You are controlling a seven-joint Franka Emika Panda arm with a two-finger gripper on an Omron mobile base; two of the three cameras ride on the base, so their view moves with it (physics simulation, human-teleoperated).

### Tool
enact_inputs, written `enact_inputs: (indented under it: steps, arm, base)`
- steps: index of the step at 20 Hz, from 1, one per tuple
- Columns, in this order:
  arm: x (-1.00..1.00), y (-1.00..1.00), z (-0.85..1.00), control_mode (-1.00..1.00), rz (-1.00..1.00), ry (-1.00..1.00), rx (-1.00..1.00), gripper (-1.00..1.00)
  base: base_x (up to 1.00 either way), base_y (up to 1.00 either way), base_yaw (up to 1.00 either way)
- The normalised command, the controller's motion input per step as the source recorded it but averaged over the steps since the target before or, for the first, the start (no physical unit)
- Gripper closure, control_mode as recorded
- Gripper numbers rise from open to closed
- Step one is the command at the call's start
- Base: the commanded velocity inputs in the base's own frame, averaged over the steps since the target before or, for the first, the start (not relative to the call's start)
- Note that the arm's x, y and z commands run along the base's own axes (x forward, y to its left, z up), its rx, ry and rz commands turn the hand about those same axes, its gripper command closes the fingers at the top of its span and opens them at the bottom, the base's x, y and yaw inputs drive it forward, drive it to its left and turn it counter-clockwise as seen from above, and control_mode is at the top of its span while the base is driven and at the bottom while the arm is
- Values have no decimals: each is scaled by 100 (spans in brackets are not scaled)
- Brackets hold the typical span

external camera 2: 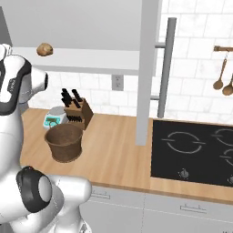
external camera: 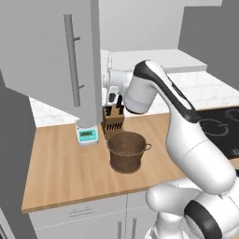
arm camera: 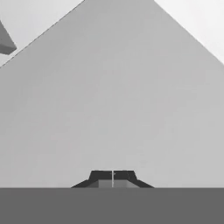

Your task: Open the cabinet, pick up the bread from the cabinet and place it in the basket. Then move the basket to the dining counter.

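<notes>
Bread [external camera 2: 44, 49] sits on the open cabinet [external camera 2: 91, 61] shelf.

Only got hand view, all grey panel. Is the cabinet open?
Observer: Yes. One door of the cabinet stands swung out over the worktop.
Operator: Bread?
Observer: The bread sits on the cabinet shelf, not gripped.
Operator: Basket?
Observer: The basket stands empty on the worktop, just in front of the knife block.
</notes>
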Motion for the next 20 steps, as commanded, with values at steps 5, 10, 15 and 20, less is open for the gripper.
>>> enact_inputs:
  steps: [5,10,15,20]
  arm:
    - [-41,100,3,-100,31,11,-2,100]
    - [-52,100,2,-100,22,0,-9,100]
    - [-1,100,13,-100,1,-1,-7,100]
    - [-4,24,6,-100,-3,-3,-1,100]
  base:
    - [0,0,0]
    - [0,0,0]
    - [0,0,0]
    - [0,0,0]
